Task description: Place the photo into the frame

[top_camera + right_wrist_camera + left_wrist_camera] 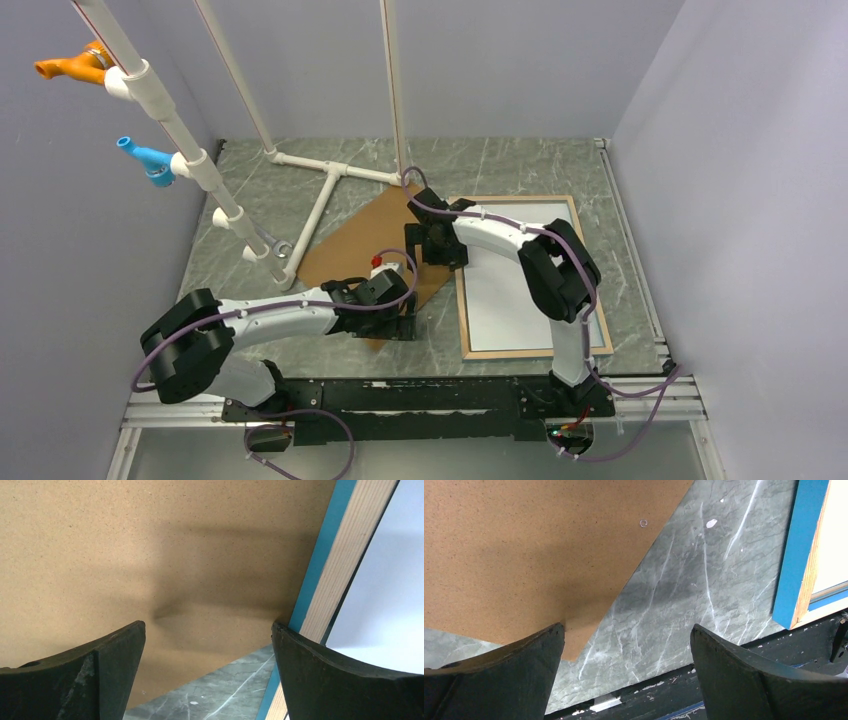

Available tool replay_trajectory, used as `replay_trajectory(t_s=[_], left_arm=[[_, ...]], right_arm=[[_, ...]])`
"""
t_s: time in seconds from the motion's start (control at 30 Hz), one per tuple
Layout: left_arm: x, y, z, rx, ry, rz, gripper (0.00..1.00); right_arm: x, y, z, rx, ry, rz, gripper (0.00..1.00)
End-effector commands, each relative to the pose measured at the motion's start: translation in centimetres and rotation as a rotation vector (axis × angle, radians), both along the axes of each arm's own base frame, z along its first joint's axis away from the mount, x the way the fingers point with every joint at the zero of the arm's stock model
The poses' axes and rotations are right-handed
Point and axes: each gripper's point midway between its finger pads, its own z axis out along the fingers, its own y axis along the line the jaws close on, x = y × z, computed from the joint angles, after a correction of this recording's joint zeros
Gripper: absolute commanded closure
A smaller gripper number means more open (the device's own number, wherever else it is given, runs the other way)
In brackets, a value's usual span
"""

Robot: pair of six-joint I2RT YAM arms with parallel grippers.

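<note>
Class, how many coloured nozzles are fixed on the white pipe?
2: the orange nozzle high at far left, the blue nozzle lower along the same pipe; none appears hidden.

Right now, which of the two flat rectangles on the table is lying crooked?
The brown backing board, left of centre: it sits turned diagonally, like a diamond. The frame on the right lies square-on.

The frame [510, 199] is showing pale striped wood with bright blue running along its edge; the photo [500, 300] inside is showing plain white; the backing board [350, 245] is looking speckled brown; the table [500, 165] is showing grey-green marble with white veins; an orange fitting [70, 66] and a blue fitting [148, 160] are standing out on white pipes [190, 150].
</note>
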Motion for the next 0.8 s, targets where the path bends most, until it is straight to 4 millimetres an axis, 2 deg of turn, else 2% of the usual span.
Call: replay_trajectory(t_s=[0.0, 0.2, 0.6, 0.77], left_arm=[[-0.3, -0.1, -0.9, -0.015, 0.025, 0.012, 0.01], [-0.6, 0.0, -1.7, -0.009, 0.047, 0.012, 0.01], [-1.1, 0.1, -2.5, 0.0, 0.076, 0.001, 0.0], [-1.4, 0.5, -3.4, 0.022, 0.102, 0.006, 0.02]], right_arm=[[1.0, -1.9, -0.3, -0.091, -0.031, -0.041, 0.01], [1.4, -4.7, -0.8, -0.135, -0.029, -0.09, 0.0], [3.0, -11.3, -0.6, -0.16, -0.02, -0.21, 0.0], [3.6, -12.5, 0.0, -0.163, -0.032, -0.23, 0.0]])
